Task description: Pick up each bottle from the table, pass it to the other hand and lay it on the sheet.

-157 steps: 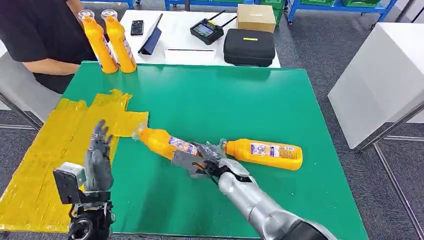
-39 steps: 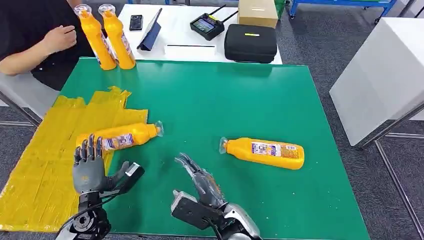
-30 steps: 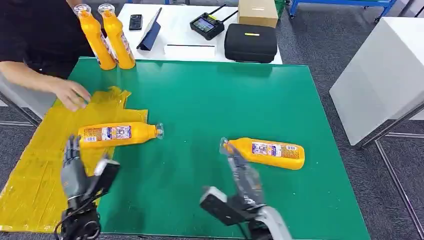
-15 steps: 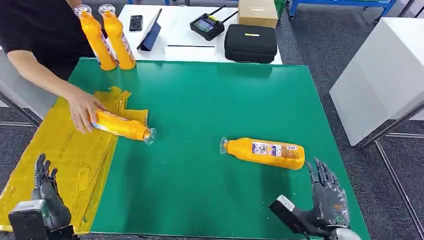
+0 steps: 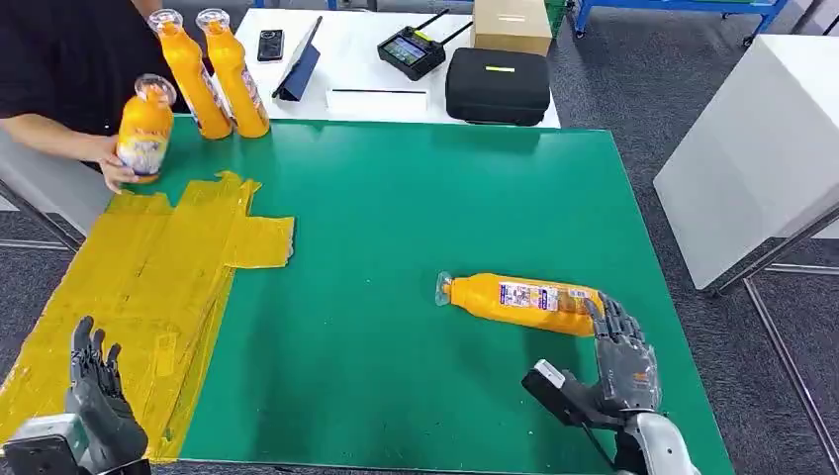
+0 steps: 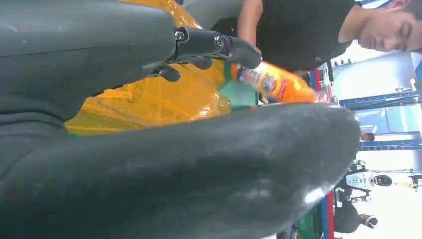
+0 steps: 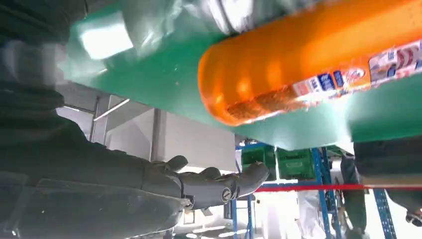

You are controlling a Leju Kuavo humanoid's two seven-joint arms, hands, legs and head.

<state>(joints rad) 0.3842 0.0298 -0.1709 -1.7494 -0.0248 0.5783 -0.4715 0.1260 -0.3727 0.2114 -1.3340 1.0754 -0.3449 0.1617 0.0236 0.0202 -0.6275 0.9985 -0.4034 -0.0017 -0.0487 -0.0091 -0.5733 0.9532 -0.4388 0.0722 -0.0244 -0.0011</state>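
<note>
On the green bench one orange bottle lies on its side at about 4 o'clock from the bench's middle, cap end toward 9 o'clock, base toward 3 o'clock. The right robot hand is spread wide and holds nothing; its fingertips reach the bottle's base end, though whether they touch it cannot be told. In the right wrist view the bottle's rounded base lies on the green surface close above the open fingers.

The left robot hand stands upright at 7 o'clock, fingers apart and empty, over the near edge of the yellow sheet. The sheet covers the bench's 9 o'clock side.

At 10 o'clock a person's hand holds another bottle upright just off the sheet's far corner. Two more bottles stand side by side just beyond it at 11 o'clock, at the bench's far edge.

Beyond, a white table carries a black case, a cardboard box, a controller and a phone.
</note>
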